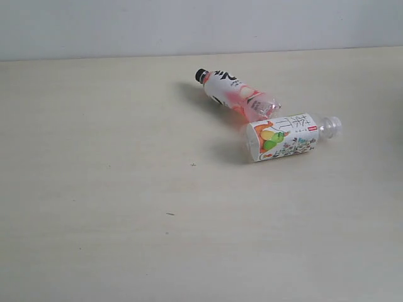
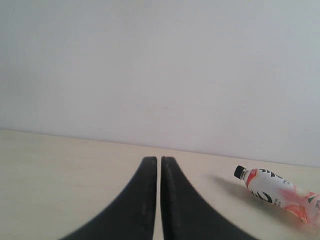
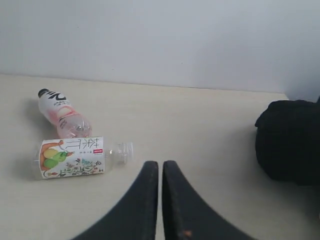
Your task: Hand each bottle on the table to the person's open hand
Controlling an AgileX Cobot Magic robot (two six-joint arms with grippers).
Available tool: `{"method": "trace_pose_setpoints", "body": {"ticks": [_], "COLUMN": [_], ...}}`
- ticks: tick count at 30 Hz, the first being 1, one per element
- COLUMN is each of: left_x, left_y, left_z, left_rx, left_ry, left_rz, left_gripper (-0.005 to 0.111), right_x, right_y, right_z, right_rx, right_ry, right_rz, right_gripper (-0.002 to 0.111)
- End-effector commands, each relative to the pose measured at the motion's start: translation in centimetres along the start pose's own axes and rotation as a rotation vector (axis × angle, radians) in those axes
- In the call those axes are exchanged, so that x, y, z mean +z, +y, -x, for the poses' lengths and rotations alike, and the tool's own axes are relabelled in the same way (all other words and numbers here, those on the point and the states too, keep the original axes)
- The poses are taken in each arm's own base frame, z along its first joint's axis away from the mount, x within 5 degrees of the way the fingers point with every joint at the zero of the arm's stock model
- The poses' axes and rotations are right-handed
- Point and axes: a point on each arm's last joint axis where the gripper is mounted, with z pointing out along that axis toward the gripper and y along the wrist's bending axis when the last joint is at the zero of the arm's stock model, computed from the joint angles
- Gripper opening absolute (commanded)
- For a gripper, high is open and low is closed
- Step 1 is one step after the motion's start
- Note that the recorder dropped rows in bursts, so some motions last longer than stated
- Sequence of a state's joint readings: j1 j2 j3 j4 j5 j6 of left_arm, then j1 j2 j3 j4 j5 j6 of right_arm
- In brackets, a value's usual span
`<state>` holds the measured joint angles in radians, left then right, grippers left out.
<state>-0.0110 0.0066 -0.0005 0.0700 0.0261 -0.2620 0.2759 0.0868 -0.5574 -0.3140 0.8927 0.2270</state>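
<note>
Two bottles lie on their sides on the pale cream table (image 1: 94, 207). The pink-white bottle with a black cap (image 1: 236, 94) lies at the back; it also shows in the left wrist view as the pink-white bottle (image 2: 277, 192) and in the right wrist view (image 3: 64, 114). The white-label bottle with orange-green fruit (image 1: 289, 136) lies just in front of it, almost touching; the right wrist view shows this fruit-label bottle (image 3: 80, 157) too. My left gripper (image 2: 159, 161) is shut and holds nothing. My right gripper (image 3: 160, 164) is shut and holds nothing, high above the table. Neither gripper shows in the exterior view. The other two bottles and the person's hand are out of view.
A dark black rounded shape (image 3: 290, 142) sits at the table's side in the right wrist view. A plain pale wall (image 1: 201, 25) runs behind the table's far edge. A few tiny dark specks (image 1: 192, 164) mark the surface.
</note>
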Motion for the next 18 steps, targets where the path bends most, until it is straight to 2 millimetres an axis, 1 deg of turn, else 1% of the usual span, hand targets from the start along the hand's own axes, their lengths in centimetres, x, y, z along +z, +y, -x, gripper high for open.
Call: {"method": "trace_pose_setpoints", "body": {"ticks": [1,3,6,8,12,18], "left_x": [-0.05,-0.05,-0.05,-0.05,-0.05,-0.05], "left_y": [-0.01,-0.01,-0.01,-0.01,-0.01,-0.01], "left_z": [0.06,0.06,0.06,0.06,0.06,0.06], "left_rx": [0.003,0.003,0.003,0.003,0.003,0.003], "left_ry": [-0.010,-0.010,-0.010,-0.010,-0.010,-0.010], "left_rz": [-0.002,-0.002,-0.002,-0.002,-0.002,-0.002], "left_gripper": [0.005,0.005,0.005,0.005,0.005,0.005], "right_x": [0.23,0.50,0.40,0.53,0.72,0.80], "right_y": [-0.51,-0.60,-0.62,-0.70,-1.11,-1.25], "right_z": [-1.18,-1.33,-1.60,-1.75,-1.93,-1.93], "right_rx": [0.100,0.151,0.275,0.298,0.369,0.353], "right_ry": [0.012,-0.025,-0.082,-0.114,-0.119,-0.114], "right_rz": [-0.063,-0.077,-0.066,-0.072,-0.102,-0.092], "right_gripper": [0.012,0.014,0.016,0.018,0.022,0.025]}}
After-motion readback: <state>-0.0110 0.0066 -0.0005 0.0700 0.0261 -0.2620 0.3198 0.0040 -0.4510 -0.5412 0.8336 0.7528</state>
